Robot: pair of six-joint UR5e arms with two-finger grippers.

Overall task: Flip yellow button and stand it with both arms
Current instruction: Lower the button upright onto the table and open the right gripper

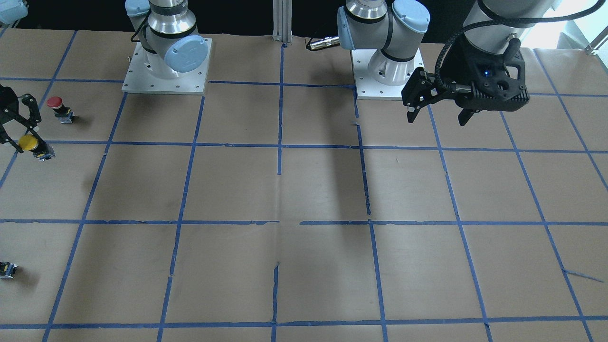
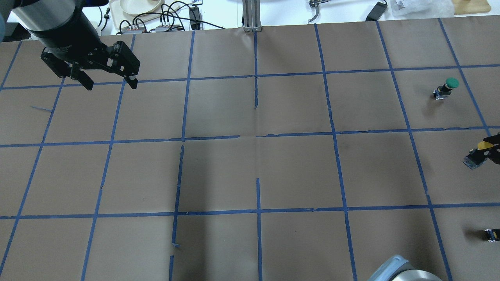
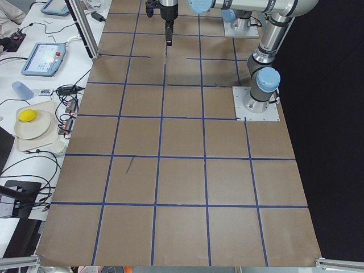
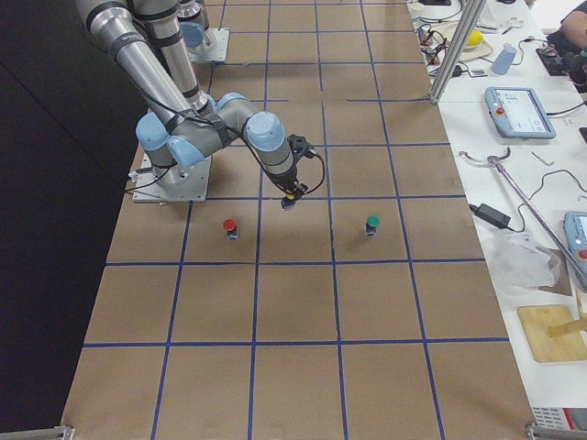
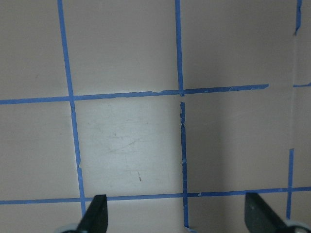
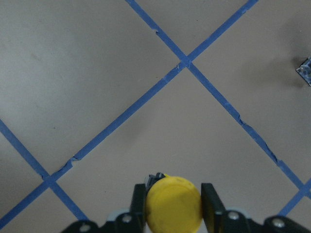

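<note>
Status: early stage, by my assessment. Right gripper (image 6: 173,191) is closed on the yellow button (image 1: 29,142), fingers pinching either side of the cap, above the right-hand side of the counter (image 1: 323,190). The button sits tilted in the grasp, its body angled downward. It is clear of the surface. Left gripper (image 2: 110,85) hangs above the opposite side of the counter, jaws spread wide, holding nothing, well apart from the button. Red-capped button (image 1: 57,107) stands near the grasp and is not involved. Outstanding, as judged: bringing both arms together, the flip, and standing the button upright.
</note>
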